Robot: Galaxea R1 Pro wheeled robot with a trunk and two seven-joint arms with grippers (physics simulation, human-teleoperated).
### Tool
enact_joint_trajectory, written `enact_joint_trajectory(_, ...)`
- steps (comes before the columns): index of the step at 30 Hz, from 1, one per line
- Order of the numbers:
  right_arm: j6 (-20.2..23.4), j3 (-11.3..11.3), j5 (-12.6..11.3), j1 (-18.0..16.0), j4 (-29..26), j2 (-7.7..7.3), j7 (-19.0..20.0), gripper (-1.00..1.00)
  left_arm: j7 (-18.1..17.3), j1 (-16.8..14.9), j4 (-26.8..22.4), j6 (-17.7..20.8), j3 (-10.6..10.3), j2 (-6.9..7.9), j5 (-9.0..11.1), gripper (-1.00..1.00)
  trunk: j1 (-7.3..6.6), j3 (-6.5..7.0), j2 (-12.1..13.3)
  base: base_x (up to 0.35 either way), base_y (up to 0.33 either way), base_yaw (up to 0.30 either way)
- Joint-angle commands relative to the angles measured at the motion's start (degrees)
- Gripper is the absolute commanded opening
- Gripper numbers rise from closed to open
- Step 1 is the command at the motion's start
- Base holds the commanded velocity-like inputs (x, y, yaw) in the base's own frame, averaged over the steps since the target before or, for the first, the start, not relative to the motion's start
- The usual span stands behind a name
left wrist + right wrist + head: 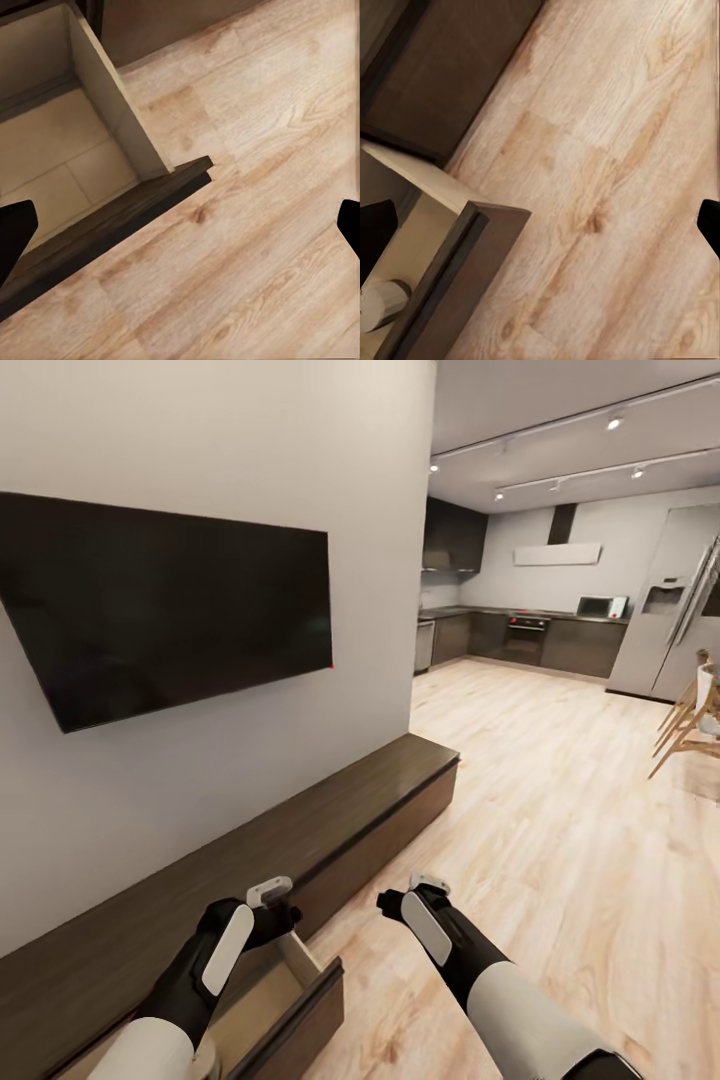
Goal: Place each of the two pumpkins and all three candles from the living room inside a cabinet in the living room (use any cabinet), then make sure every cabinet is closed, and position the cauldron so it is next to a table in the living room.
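Observation:
The cabinet (340, 825) is a long, low, dark brown unit running along the wall under the TV. One of its drawers (300, 995) stands pulled out below my left arm, and its pale interior (60, 157) has a candle in it. In the right wrist view, the beige candle (382, 304) rests inside the drawer (457, 255) near its front corner. My left gripper (278, 905) hovers over the drawer's front corner (112, 217), open and holding nothing. Over the floor just beside the drawer, my right gripper (408, 895) is also open and holding nothing.
A large black TV (170, 610) hangs on the wall above the cabinet. Light wood floor (540, 810) stretches to the right and back toward a kitchen (520, 635) with a fridge (670, 610). Wooden chairs (690, 720) stand at the right edge.

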Motion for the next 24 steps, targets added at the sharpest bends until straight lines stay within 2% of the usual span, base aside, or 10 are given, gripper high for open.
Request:
enact_joint_trajectory(1,0.0,-0.1,0.0,0.0,0.0,0.0,0.0,1.0,0.0,0.0,0.0,0.0,0.0,0.01,0.0,1.0,0.0,0.07,0.0,0.0,0.0,-0.207)
enact_joint_trajectory(24,0.0,-0.8,0.0,0.0,-0.1,0.0,0.6,1.0,0.0,0.0,0.1,0.1,0.3,0.09,-0.1,1.0,0.0,1.67,0.0,0.0,0.0,-0.207)
